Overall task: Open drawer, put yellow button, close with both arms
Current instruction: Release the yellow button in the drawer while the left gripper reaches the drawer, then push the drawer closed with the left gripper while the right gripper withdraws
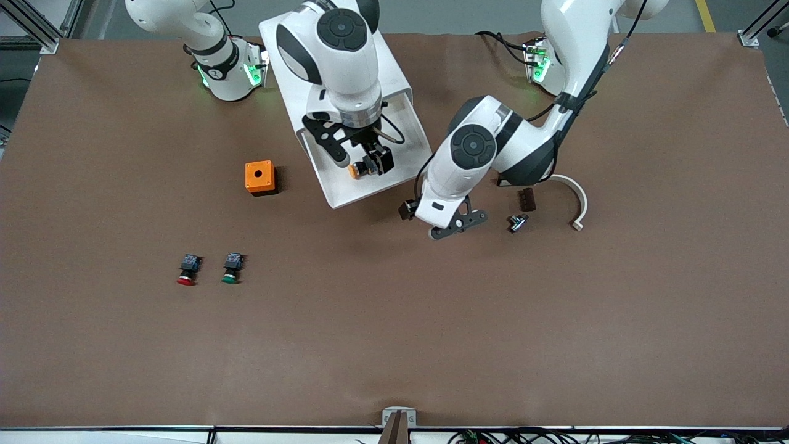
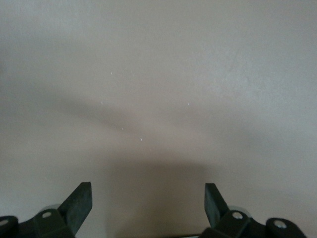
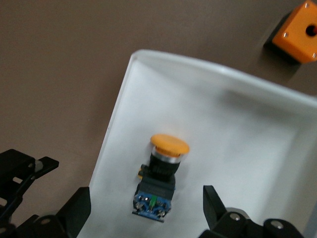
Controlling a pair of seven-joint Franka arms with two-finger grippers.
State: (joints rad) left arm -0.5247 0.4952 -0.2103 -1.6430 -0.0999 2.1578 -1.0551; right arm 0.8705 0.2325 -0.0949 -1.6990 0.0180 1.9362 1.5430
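Note:
The top drawer (image 1: 345, 190) is pulled out of the white cabinet (image 1: 394, 68). The yellow button (image 1: 356, 170) lies on its side on the drawer floor. In the right wrist view the button (image 3: 161, 171) lies on the white drawer floor (image 3: 237, 148), its blue block toward the camera. My right gripper (image 1: 365, 161) is over the drawer. It is open (image 3: 147, 208), with a finger on each side of the button and clear of it. My left gripper (image 1: 408, 209) is open (image 2: 148, 208) and empty beside the drawer's outer end, facing a plain pale surface.
An orange box (image 1: 259, 177) stands beside the drawer toward the right arm's end and shows in the right wrist view (image 3: 297, 32). A red-capped button (image 1: 187, 269) and a green-capped button (image 1: 232, 268) lie nearer the camera. A dark block (image 1: 526, 199), a metal part (image 1: 516, 222) and a white curved piece (image 1: 576, 200) lie near the left arm.

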